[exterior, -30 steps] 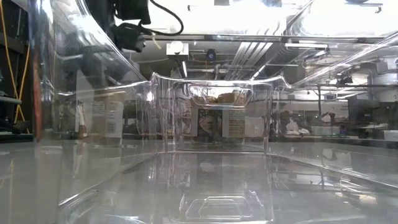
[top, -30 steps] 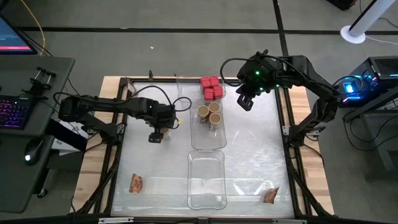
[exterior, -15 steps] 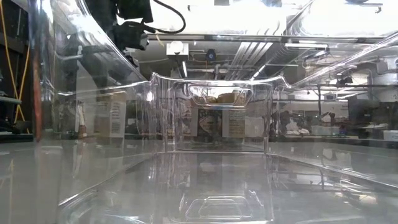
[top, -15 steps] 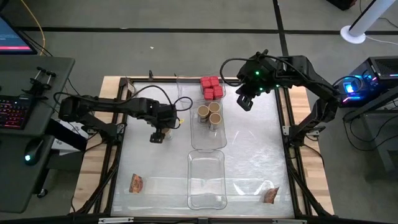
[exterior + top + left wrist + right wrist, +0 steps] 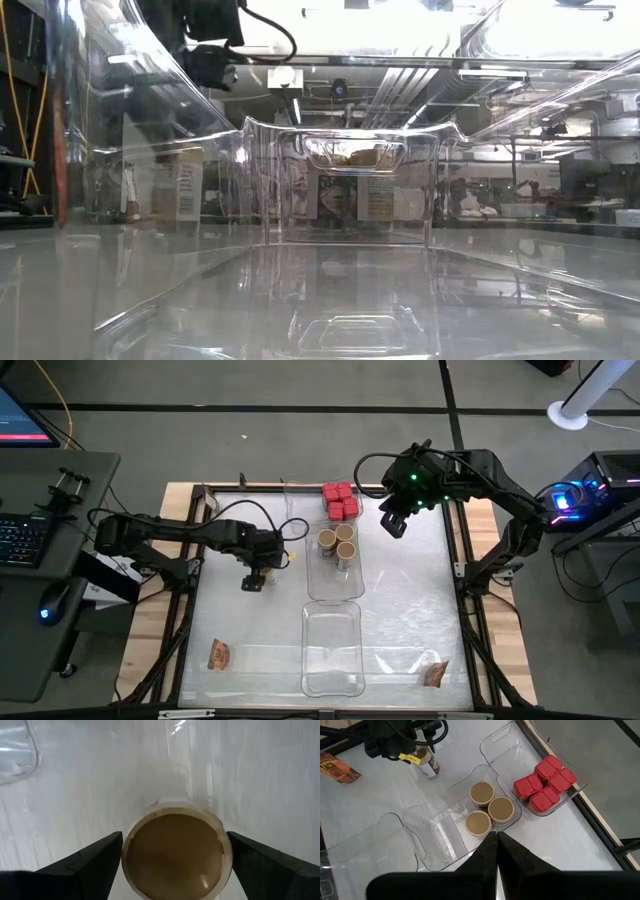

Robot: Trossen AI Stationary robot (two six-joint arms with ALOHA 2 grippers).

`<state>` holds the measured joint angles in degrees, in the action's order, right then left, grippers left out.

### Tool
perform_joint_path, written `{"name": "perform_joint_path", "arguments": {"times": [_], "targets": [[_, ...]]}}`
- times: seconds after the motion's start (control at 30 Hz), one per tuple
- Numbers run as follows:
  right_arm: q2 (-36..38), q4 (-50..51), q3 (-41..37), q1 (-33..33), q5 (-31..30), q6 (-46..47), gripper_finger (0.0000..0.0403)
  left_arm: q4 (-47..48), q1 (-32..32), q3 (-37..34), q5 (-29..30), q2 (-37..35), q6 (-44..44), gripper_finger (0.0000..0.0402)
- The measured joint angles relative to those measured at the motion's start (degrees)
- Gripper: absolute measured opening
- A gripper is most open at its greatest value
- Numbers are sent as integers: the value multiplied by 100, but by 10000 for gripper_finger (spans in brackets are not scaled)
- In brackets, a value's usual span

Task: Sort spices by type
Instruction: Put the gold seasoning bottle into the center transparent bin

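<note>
A round jar with a tan top (image 5: 172, 852) sits between the fingers of my left gripper (image 5: 175, 842), left of the trays (image 5: 250, 581). Three more jars (image 5: 337, 542) stand in the middle clear tray. Four red boxes (image 5: 340, 502) stand in the right half of the far tray (image 5: 545, 784). One brown-orange packet (image 5: 219, 655) lies near the table's near-left corner, another (image 5: 435, 674) near the near-right corner. My right gripper (image 5: 392, 525) hovers shut, right of the jar tray (image 5: 496, 837). My left gripper pinches the jar between its two fingers, one finger (image 5: 107, 852) on each side of the rim just under the tan top (image 5: 220, 837). The fingers come from above, pointing down. The jar stays upright; I cannot tell whether its base is on the table.
A third clear tray (image 5: 332, 650) lies at the near edge with nothing in it. The middle tray (image 5: 335, 588) has open room in its near half. Bare table spreads to the right of the trays (image 5: 410, 600). A raised frame (image 5: 200, 495) runs round the table.
</note>
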<state>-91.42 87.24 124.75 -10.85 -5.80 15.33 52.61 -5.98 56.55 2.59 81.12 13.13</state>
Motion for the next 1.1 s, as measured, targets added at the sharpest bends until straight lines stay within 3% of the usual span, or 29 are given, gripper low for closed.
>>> {"name": "perform_joint_path", "arguments": {"times": [0.13,0.33,0.57,0.73,0.87,1.1], "targets": [[0,0,0,0,1,71,0,23,2,-2,1,0,2,313],[0,0,0,-1,2,73,0,22,7,13,173,-23,-61,237],[-2,20,0,0,26,73,0,921,-177,877,615,-172,4,237],[-2,26,0,1,28,73,0,416,-336,1961,733,-268,88,237],[-2,39,0,1,28,73,0,-233,-265,2615,203,177,201,237],[-2,67,0,0,28,121,0,-292,43,3178,170,1459,352,237]]}}
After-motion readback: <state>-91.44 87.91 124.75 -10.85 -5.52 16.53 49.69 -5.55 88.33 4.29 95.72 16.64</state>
